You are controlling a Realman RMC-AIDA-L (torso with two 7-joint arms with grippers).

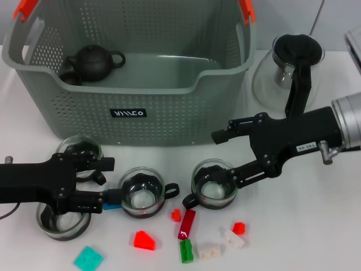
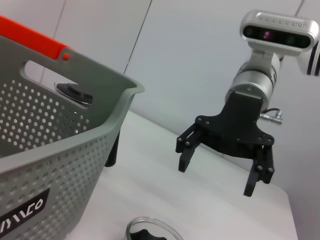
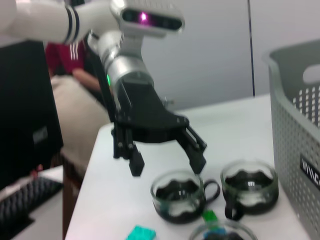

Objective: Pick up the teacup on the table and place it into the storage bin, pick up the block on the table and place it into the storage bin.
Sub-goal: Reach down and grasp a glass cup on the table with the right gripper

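While my right pincer (image 1: 228,155) hangs wide open and empty, one finger over the teacup (image 1: 213,184): approach step. Next: lower, close on rim.

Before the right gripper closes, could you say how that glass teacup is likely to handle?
The teacup under the right gripper looks like smooth glass, so probably slippery and breakable. Its wide base suggests it won't tip easily, and its side handle may make it swing.

Left claw (image 1: 107,185) open, raised; right claw (image 1: 225,158) open (fingers spread wide).
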